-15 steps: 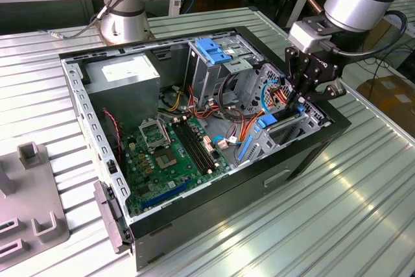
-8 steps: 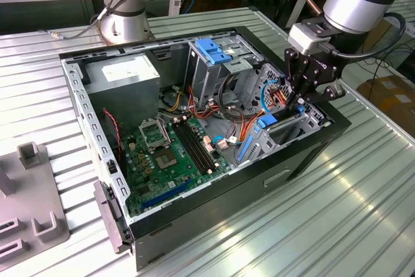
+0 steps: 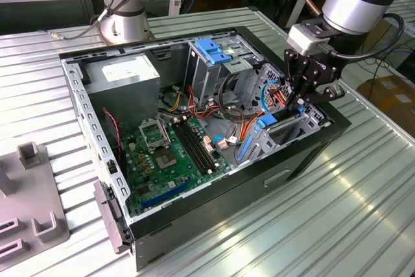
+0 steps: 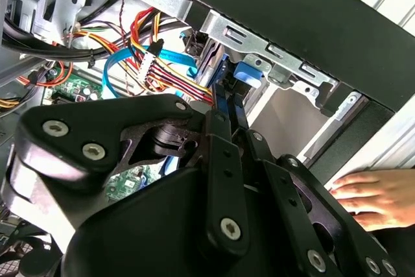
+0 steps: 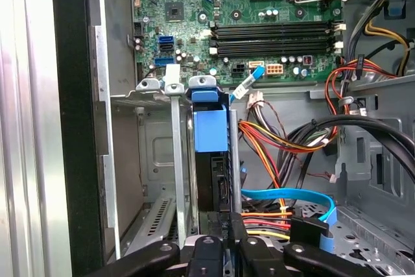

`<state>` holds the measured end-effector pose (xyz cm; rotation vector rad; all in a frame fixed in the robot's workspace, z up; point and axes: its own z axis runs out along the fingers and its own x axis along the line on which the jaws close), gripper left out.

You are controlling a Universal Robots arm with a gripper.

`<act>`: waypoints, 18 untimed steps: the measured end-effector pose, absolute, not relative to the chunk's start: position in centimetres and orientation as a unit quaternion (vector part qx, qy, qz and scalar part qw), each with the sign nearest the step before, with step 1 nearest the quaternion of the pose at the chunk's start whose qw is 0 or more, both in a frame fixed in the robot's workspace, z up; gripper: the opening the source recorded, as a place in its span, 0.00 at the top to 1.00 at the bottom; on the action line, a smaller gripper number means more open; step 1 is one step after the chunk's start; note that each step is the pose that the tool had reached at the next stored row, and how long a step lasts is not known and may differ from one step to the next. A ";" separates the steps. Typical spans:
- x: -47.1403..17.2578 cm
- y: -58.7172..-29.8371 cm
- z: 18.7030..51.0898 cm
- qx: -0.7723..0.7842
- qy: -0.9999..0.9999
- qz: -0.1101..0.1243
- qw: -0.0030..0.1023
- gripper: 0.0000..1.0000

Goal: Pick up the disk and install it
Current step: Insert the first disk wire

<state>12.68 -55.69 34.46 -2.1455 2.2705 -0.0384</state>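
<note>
Claw (image 5: 220,241): black, two-fingered, fingers drawn close together and clenched on the end of the disk (image 5: 211,160), at the drive-bay end of the computer case (image 3: 194,215); also seen in the exterior view (image 3: 295,98).

Disk: stands on edge in the metal drive bay (image 5: 159,160), partly slid in, blue carrier tab uppermost toward the board; in the second wrist view its blue rail (image 4: 248,72) shows just past the fingertips.

Cables (image 5: 285,141): red, yellow, orange and black bundle with a flat blue data cable (image 5: 292,196) just beside the disk.

Motherboard (image 3: 172,157): green, on the case floor, beyond the bay.

Power supply (image 3: 123,79): grey box in the far corner of the case.

Blue bracket (image 3: 213,52): atop the grey drive cage, far side.

Desk (image 3: 324,218): ribbed metal, carries the open case; grey fixture (image 3: 29,199) at its edge on the exterior view's left.

Hand (image 4: 379,196): a person's, resting outside the case wall.
</note>
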 end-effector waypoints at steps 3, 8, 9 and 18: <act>12.7 -55.7 34.6 -0.687 0.727 -0.012 0.009 0.84; 12.7 -55.8 34.9 -0.686 0.728 -0.009 0.012 0.84; 12.7 -55.8 34.9 -0.686 0.728 -0.006 0.014 0.84; 12.7 -56.2 34.8 -0.685 0.728 -0.001 0.019 0.84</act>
